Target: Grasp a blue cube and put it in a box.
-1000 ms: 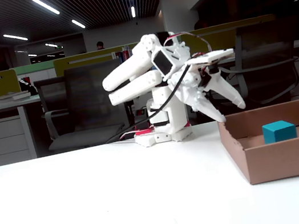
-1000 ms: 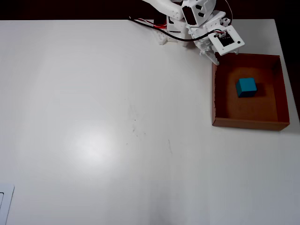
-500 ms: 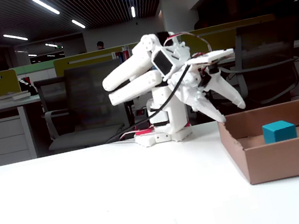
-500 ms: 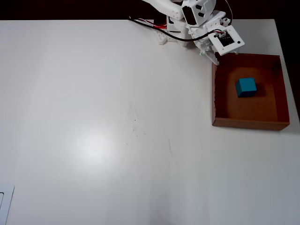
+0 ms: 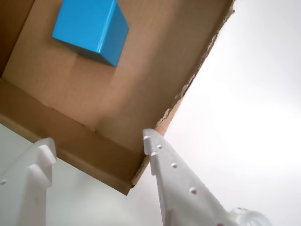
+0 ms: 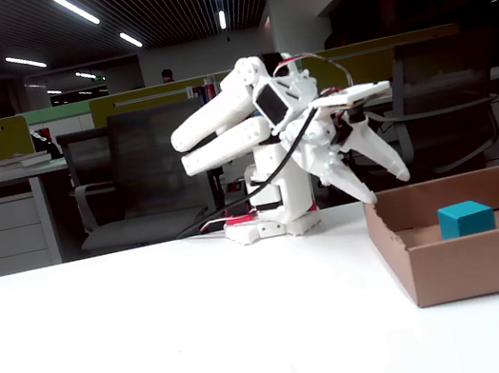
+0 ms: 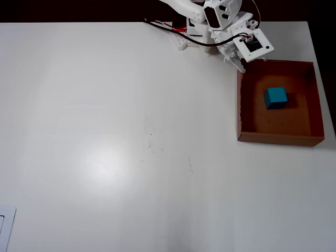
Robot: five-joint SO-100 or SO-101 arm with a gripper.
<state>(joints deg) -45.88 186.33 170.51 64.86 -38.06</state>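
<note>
The blue cube (image 5: 91, 28) lies on the floor of the cardboard box (image 5: 70, 141), apart from its walls. It also shows in the fixed view (image 6: 466, 218) and the overhead view (image 7: 275, 97). The box (image 6: 485, 261) (image 7: 278, 138) sits on the white table at the right. My gripper (image 5: 99, 141) is open and empty. It hangs just above and outside the box's corner nearest the arm base, fingers pointing down (image 6: 385, 187) (image 7: 239, 65). One box rim (image 5: 197, 75) looks torn.
The arm base (image 6: 271, 226) with red and black cables (image 7: 168, 29) stands at the table's back edge, left of the box. Office chairs (image 6: 132, 178) and desks stand behind. A white flat object (image 7: 5, 226) lies at the overhead view's bottom left.
</note>
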